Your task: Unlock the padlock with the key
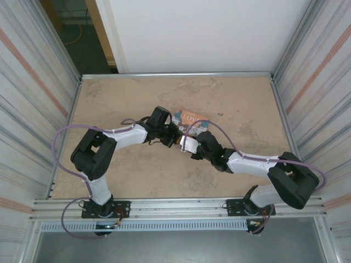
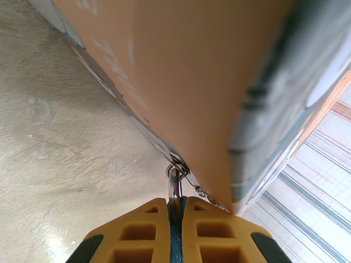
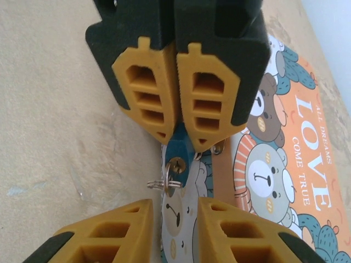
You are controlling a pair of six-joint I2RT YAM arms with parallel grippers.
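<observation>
The tiny blue padlock point(image 3: 178, 153) hangs at the clasp of the colourful LOVE tin point(image 3: 290, 142). My left gripper point(image 3: 176, 134) is shut on the padlock's body. In the left wrist view the blue body point(image 2: 175, 241) sits between the pads, and its silvery shackle point(image 2: 174, 186) runs through the tin's hasp. The small key point(image 3: 174, 167) sits in the keyhole, with a wire ring point(image 3: 159, 185) hanging from it. My right gripper point(image 3: 175, 219) faces the key with its fingers apart, just short of the key's head and touching nothing. In the top view both grippers point(image 1: 174, 134) point(image 1: 189, 143) meet by the tin point(image 1: 189, 116).
The tin lies tilted on the beige tabletop point(image 1: 137, 175), its side close in front of the left wrist camera. Corrugated walls point(image 1: 33, 109) enclose the table on the left and right. A metal rail point(image 1: 175, 207) runs along the near edge.
</observation>
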